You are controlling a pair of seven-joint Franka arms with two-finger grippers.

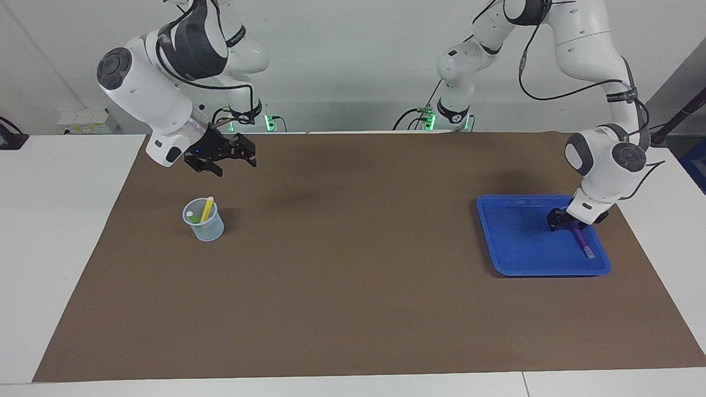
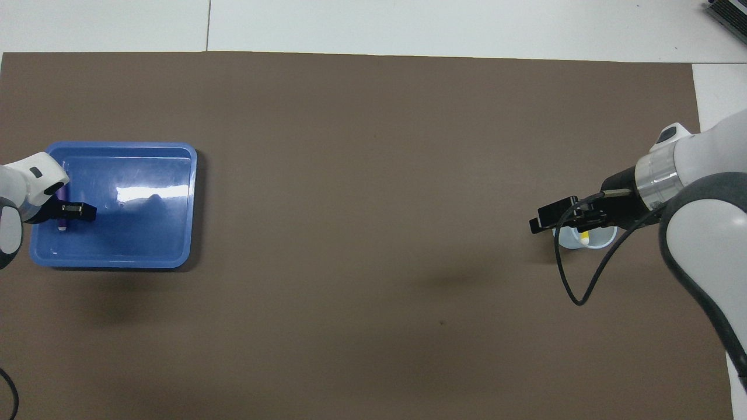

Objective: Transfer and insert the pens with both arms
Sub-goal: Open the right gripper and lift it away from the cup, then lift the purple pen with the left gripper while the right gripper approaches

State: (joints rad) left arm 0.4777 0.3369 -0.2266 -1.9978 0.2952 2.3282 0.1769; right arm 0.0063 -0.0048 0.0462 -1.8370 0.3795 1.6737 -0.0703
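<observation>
A purple pen [image 1: 582, 243] [image 2: 60, 225] lies in the blue tray [image 1: 543, 272] [image 2: 117, 262] at the left arm's end of the table. My left gripper [image 1: 562, 220] [image 2: 73, 211] is down in the tray at the end of this pen that is nearer to the robots. A yellow pen [image 1: 207, 209] [image 2: 584, 237] and a green pen [image 1: 191, 216] stand in a clear cup [image 1: 208, 229] [image 2: 598, 240] at the right arm's end. My right gripper [image 1: 234, 160] [image 2: 540, 220] hangs open and empty in the air over the mat by the cup.
A brown mat [image 1: 353, 309] covers most of the white table [image 1: 55, 220]. The bases of my two white arms, with green lights [image 1: 449, 116], stand at the robots' edge of the table. A black cable [image 2: 575, 291] loops down from the right wrist.
</observation>
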